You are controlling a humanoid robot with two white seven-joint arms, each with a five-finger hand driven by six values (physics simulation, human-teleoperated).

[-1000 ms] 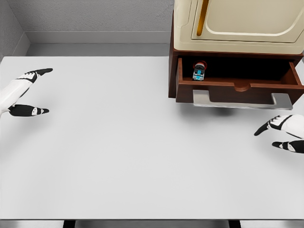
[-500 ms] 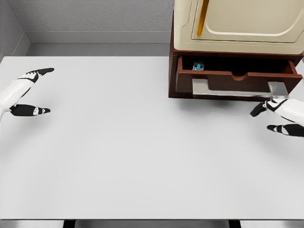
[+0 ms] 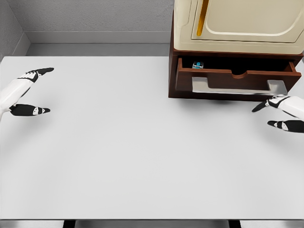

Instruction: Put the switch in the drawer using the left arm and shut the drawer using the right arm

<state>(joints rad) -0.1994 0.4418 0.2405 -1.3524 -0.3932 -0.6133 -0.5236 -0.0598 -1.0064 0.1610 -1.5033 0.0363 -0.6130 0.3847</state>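
Observation:
The dark brown drawer (image 3: pixel 237 78) of the cabinet at the back right stands pulled out only a little, with a grey bar handle (image 3: pixel 235 87) on its front. Inside at its left end, only the top of the small blue-and-grey switch (image 3: pixel 198 65) shows above the drawer front. My right hand (image 3: pixel 271 114) hovers open just below the handle's right end, fingers spread, holding nothing. My left hand (image 3: pixel 40 90) rests open at the far left of the white table (image 3: pixel 133 152), far from the drawer.
A cream cabinet body with a yellow handle (image 3: pixel 202 19) sits above the drawer. A grey wall runs behind the table.
The drawer has slid in most of the way, hiding most of the switch. My right hand rose toward the handle's right end, then eased slightly right. The left hand stayed still.

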